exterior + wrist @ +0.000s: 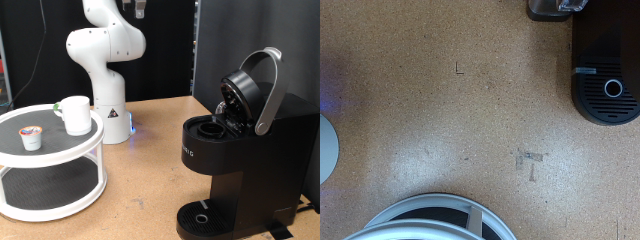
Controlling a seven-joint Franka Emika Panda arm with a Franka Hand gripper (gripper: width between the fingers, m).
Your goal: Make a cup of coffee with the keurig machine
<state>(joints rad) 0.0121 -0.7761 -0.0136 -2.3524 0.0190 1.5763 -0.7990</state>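
Brown cork-like bench (150,170) fills most of what you see, with a dark curtain behind it. On the exterior view's left stands a round white two-level stand with a black mat on each level (48,150). On its top level sits the plain white cup with a side handle (76,115), and just beside it, not touching, is a small white pod with a red-orange lid (33,138). On the exterior view's right stands the big black boxy keurig machine (240,160). Its silver-grey handle (268,90) is swung up and its lid is open, so you can look into the hole for the pod. Its round drip tray (205,218) has nothing on it. The white robot arm (105,60) rises out of the top of the picture, so you cannot see the jaws or tell if they are open or closed. Your wrist view looks down from high up at the bench, the drip tray and the stand's rim.
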